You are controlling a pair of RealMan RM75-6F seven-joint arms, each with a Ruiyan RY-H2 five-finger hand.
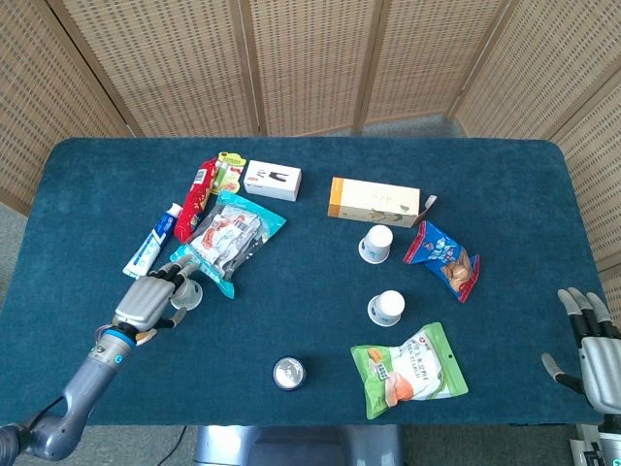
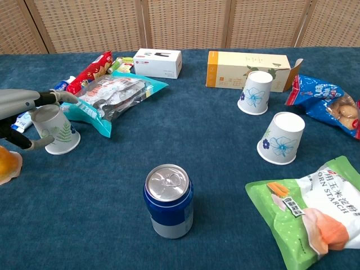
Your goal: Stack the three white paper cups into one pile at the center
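The upside-down white paper cup with a green leaf print (image 2: 55,130) stood at the table's left, touching a teal snack bag (image 2: 109,98); a squeeze too hard would likely crush its thin wall, and a drag could snag that bag. The left hand (image 1: 152,302) had its fingers (image 2: 56,98) curled around the cup, thumb low by its rim, though a firm grip could not be confirmed. The right hand (image 1: 599,345) hung spread and empty at the table's right edge. Two blue-flowered white paper cups (image 1: 385,307) stood right of centre.
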